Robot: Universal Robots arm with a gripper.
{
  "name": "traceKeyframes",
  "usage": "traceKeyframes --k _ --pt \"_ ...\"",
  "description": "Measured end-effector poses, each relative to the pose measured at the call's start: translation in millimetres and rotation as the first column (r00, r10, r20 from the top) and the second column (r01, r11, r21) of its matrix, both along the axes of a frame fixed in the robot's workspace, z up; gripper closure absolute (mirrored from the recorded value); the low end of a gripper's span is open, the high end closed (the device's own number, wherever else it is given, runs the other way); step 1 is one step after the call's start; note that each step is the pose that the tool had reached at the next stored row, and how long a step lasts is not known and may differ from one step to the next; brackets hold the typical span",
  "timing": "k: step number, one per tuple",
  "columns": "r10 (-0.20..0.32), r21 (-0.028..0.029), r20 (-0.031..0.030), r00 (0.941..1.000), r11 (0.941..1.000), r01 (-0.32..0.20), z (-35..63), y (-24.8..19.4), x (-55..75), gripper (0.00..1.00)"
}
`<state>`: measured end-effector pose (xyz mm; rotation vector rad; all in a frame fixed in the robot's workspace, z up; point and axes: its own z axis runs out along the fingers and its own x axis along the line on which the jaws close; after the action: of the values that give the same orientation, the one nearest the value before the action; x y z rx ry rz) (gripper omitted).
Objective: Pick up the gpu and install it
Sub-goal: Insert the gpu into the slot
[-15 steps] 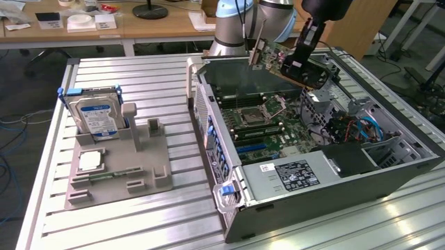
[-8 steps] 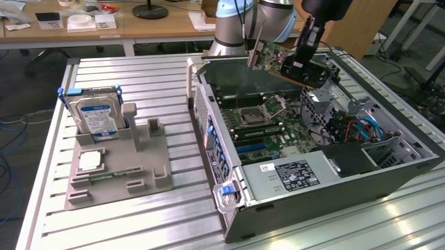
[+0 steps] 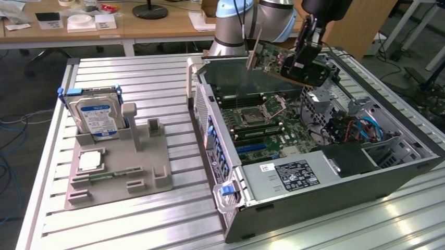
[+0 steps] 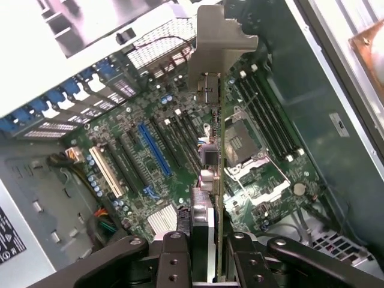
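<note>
Gripping the gpu (image 3: 273, 56) in the pincer (image 3: 307, 63), hovering over the motherboard (image 3: 268, 122) in the open case (image 3: 326, 203). Mid-install; probably calls for squaring it with a slot (image 4: 155, 150).

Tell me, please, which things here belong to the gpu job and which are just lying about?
Job: gpu, held by the claw; open case; motherboard.
Lying about: hard drive; chip; grey stand under them.

Bright even light; glare on metal table (image 3: 399, 221).
</note>
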<state>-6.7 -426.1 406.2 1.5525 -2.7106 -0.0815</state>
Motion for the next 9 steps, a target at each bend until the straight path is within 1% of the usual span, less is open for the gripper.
traceKeyframes --k 2,3,4,7,9 --pt "0.023 0.0000 0.0023 0.9997 0.9997 -0.023 -0.1 -0.1 0.1 0.72" --pt "0.035 -0.0001 0.0048 0.9994 0.9994 -0.035 -0.3 -0.1 0.1 0.72" --pt "0.043 -0.0004 0.0089 0.9990 0.9991 -0.043 -0.4 -0.1 0.0 0.72" --pt "0.061 -0.0011 0.0263 0.9978 0.9981 -0.061 -1.1 -0.1 0.0 0.72" --pt "0.070 -0.0023 0.0416 0.9967 0.9975 -0.070 -1.6 -0.1 0.0 0.72"
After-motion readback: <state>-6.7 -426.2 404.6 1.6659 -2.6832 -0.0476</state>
